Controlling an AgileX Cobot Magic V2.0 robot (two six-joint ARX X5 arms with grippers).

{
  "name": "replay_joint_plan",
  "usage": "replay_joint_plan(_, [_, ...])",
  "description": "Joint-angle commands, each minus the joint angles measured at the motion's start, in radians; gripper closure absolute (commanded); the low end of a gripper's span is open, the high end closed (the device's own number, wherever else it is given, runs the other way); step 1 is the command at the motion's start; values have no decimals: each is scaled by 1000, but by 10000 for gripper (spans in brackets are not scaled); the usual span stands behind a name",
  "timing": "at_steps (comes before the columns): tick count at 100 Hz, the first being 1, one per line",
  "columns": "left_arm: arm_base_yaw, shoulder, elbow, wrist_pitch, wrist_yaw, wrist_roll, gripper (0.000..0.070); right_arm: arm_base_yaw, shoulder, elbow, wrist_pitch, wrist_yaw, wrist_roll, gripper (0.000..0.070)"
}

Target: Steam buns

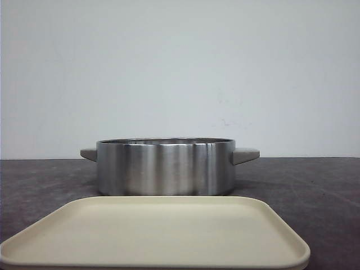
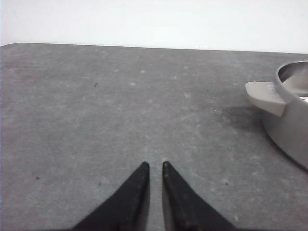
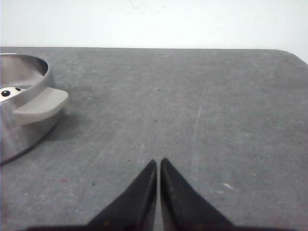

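A steel pot (image 1: 165,166) with two grey side handles stands in the middle of the table, behind a cream tray (image 1: 152,233) that holds nothing. In the right wrist view a white bun (image 3: 10,92) with black eye patches peeks over the pot's rim (image 3: 29,77); other buns are hidden. My left gripper (image 2: 155,165) hovers over bare table left of the pot (image 2: 293,110), jaws shut with a thin slit, holding nothing. Over the table right of the pot, my right gripper (image 3: 158,161) is shut and holds nothing too. Neither gripper shows in the front view.
The dark grey tabletop (image 1: 315,191) runs back to a white wall (image 1: 180,67). The pot's grey handles (image 2: 265,97) (image 3: 41,104) stick out toward each arm. The table's rounded far corners show in both wrist views.
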Motion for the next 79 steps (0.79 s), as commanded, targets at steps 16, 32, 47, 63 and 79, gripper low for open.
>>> replay_joint_plan(16, [5,0,-18,-3,-1,-47,697,2,0,-3,10,0,-5,694])
replay_joint_plan(32, [5,0,-18,-3,-1,-47,697,2,0,-3,10,0,-5,694])
replay_joint_plan(47, [5,0,-18,-3,-2,-47,697,2,0,-3,10,0,-5,694])
replay_joint_plan(63, [5,0,-18,-3,-1,-47,697,2,0,-3,10,0,-5,694])
replay_joint_plan(79, [5,0,-18,-3,-2,-47,696,2,0,-3,10,0,-5,694])
